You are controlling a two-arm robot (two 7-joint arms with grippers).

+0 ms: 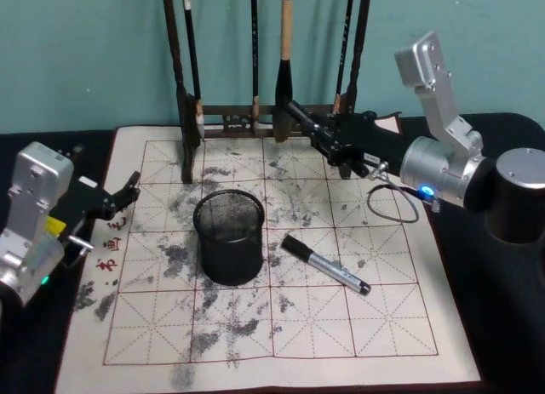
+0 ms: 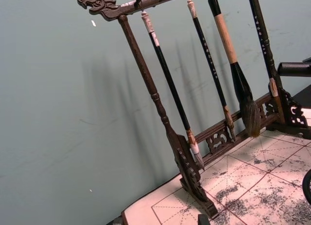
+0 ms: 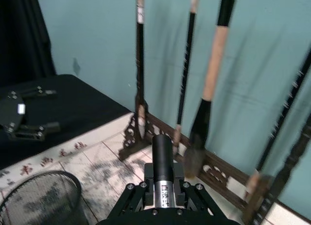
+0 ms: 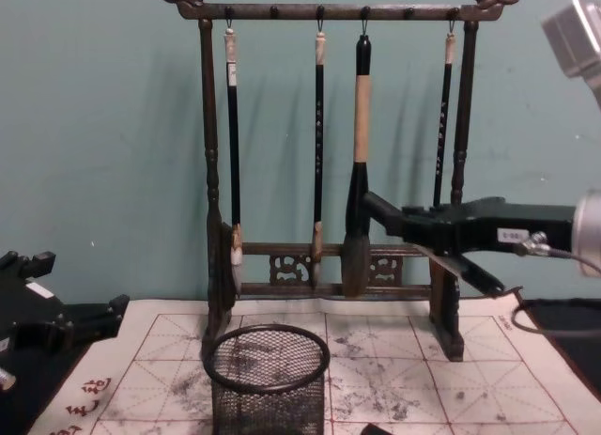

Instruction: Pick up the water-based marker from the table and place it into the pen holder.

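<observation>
Cylindrical marker [image 1: 326, 265] near round wire-mesh pen holder [image 1: 228, 236]; right jaws pinched, left jaws parted

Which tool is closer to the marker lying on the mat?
Right. The right tool hangs behind the marker, near the brush rack; the left tool sits left of the pen holder.

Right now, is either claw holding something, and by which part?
Right claw grips a marker by its silver barrel, cap forward. Left claw holds nothing.

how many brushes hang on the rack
4 on the wooden rack: left brush by the left post, second brush mid-rack, thick brush beside it, right brush by the right post.
</observation>
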